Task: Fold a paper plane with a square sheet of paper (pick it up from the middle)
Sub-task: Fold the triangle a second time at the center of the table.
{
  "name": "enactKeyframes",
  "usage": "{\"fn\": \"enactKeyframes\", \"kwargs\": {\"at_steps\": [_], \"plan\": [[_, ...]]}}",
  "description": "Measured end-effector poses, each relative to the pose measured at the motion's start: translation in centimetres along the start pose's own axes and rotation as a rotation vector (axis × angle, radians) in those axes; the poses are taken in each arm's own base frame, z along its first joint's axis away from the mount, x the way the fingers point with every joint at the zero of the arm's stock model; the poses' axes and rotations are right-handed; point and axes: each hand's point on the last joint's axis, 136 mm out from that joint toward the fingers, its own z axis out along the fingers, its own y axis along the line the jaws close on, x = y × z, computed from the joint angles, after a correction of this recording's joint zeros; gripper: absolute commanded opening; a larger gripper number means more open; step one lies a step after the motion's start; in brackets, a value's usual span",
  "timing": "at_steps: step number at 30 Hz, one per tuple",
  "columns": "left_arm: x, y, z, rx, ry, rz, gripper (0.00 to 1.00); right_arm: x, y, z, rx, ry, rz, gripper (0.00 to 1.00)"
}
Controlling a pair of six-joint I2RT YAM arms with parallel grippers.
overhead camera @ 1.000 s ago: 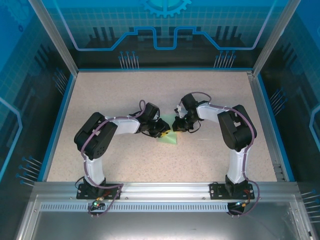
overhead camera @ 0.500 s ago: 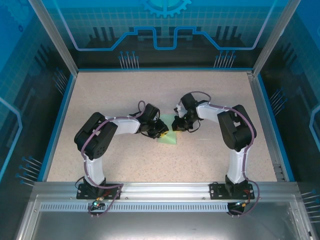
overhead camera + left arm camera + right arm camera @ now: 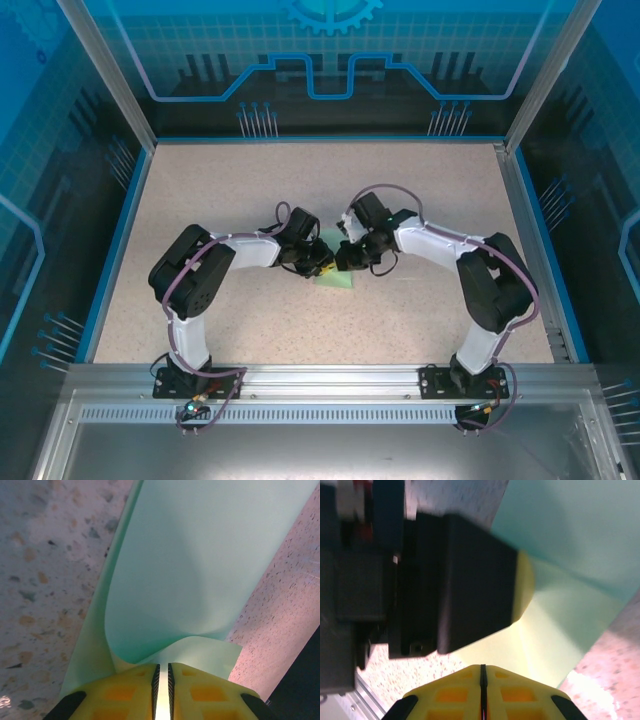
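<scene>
A fold is in hand: the green paper lies in the middle of the desk, its raised edge close by the slightly open left pincer, the right pincer closed and empty; next, I think, that edge must be laid over and pressed flat.

Speckled beige table bears a folded mint-green sheet of paper, lying just ahead of both sets of jaws, one flap lifted.
</scene>
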Motion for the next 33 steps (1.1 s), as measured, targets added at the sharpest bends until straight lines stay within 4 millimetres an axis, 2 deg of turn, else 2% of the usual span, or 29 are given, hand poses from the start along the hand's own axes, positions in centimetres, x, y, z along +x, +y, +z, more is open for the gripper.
{"fn": "enactKeyframes", "kwargs": {"at_steps": [5, 16, 24, 33], "plan": [[0.0, 0.0, 0.0, -0.001, 0.000, 0.000, 0.16, 2.0, 0.3, 1.1, 0.032, 0.054, -0.015, 0.08], [0.0, 0.1, 0.1, -0.002, 0.000, -0.001, 0.16, 2.7, -2.0, 2.6, 0.118, 0.088, 0.022, 0.08], [0.0, 0.1, 0.1, -0.003, 0.000, -0.001, 0.16, 4.0, -2.9, 3.5, 0.113, 0.127, 0.047, 0.08], [0.0, 0.1, 0.1, -0.003, 0.001, -0.001, 0.16, 3.9, -3.2, 3.5, 0.102, 0.130, 0.062, 0.08]]}}
